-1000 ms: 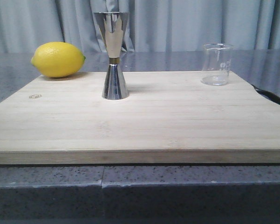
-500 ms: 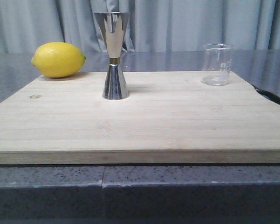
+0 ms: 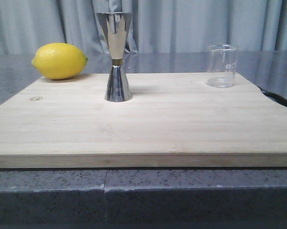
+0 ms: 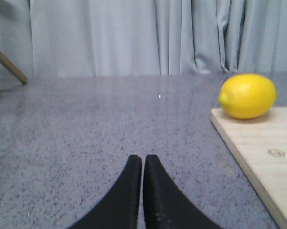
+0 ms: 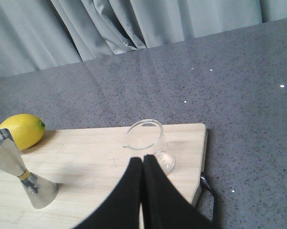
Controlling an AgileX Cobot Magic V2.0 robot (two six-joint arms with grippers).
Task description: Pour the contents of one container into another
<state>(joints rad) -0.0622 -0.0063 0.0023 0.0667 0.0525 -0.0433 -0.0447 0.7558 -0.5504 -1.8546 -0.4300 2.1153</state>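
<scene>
The clear glass beaker with white marks stands upright at the far right of the wooden board. The steel hourglass jigger with its gold waist band stands upright left of centre on the board. In the right wrist view my right gripper hovers shut above the board, just short of the beaker, with the jigger off to one side. My left gripper is shut and empty over the grey counter beside the board's edge. Neither gripper shows in the front view.
A yellow lemon lies at the board's far left corner, also visible as the lemon in the left wrist view. A dark handle loop sticks out at the board's right side. Grey curtains hang behind the speckled counter.
</scene>
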